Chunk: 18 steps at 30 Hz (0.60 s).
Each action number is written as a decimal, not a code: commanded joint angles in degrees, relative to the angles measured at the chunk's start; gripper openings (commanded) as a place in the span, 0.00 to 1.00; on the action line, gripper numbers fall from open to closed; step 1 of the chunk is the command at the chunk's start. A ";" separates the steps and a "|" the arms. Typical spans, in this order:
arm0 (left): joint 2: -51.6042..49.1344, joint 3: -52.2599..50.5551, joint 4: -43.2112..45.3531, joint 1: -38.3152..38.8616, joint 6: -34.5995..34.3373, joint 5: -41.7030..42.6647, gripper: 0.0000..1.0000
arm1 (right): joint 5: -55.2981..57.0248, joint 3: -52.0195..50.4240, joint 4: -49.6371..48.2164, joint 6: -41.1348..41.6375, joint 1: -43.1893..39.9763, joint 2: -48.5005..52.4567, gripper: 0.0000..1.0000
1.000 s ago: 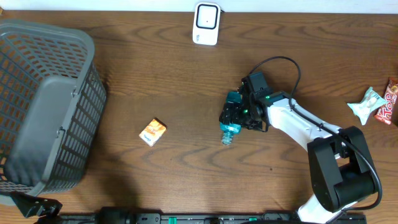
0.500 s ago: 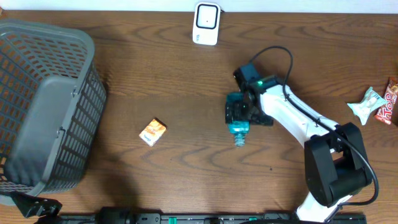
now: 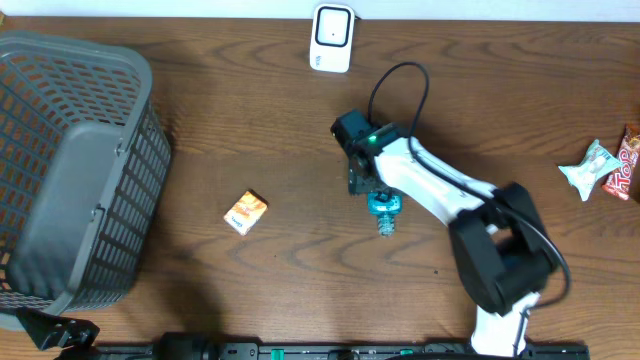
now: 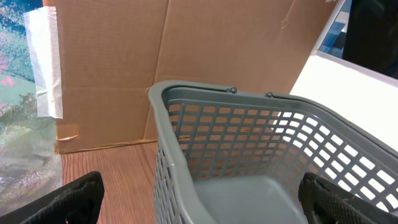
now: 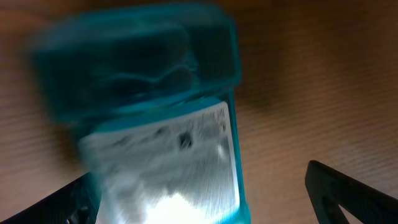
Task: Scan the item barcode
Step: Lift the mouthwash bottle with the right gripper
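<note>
Right hand [image 5: 199, 193] spread wide, gripping nothing. Teal bottle [image 3: 383, 207] lies on the worktop [image 3: 300, 290] at centre, just beside that hand and near of the white scanner [image 3: 331, 38]. Left hand [image 4: 205, 199] wide, empty, facing the grey basket [image 4: 186, 124].

Left end of the table [image 3: 250, 120] is blocked by the grey basket [image 3: 75, 170]; scanner [image 3: 331, 37] at far edge, snack packets [image 3: 600, 168] at right edge. Open wood between basket, small orange box [image 3: 245, 212] and teal bottle [image 3: 384, 212].
</note>
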<state>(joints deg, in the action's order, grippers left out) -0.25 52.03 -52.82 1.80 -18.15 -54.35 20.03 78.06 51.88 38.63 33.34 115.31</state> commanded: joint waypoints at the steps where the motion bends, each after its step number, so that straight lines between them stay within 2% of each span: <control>1: 0.09 -0.33 0.20 -0.28 0.28 -0.79 1.00 | 4.07 0.44 0.20 1.60 -0.07 4.24 0.97; 3: 0.09 -0.33 0.20 -0.28 0.28 -0.79 1.00 | 4.07 0.44 0.22 1.60 -0.07 5.99 0.92; 6: 0.09 -0.33 0.20 -0.28 0.28 -0.79 1.00 | 3.56 0.42 0.85 1.60 -0.07 6.97 0.78; 8: 0.09 -0.33 0.20 -0.28 0.28 -0.79 1.00 | 1.90 0.46 0.98 1.40 -0.07 6.97 0.74; 10: 0.09 -0.33 0.20 -0.28 0.28 -0.79 1.00 | -0.61 0.74 0.81 -0.24 -0.07 6.95 0.58; 12: 0.09 -0.33 0.20 -0.28 0.28 -0.79 1.00 | -2.84 0.79 0.66 -0.57 -0.07 6.95 0.46; 14: 0.09 -0.33 0.20 -0.28 0.28 -0.79 1.00 | -5.33 0.79 0.68 -0.57 -0.09 6.95 0.43; 18: 0.09 -0.33 0.20 -0.28 0.28 -0.79 1.00 | -9.42 0.79 -0.50 -2.84 -0.13 6.95 0.43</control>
<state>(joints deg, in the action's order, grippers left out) -0.25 52.03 -52.64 1.80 -18.17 -54.35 21.23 80.12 52.62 38.09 33.04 119.17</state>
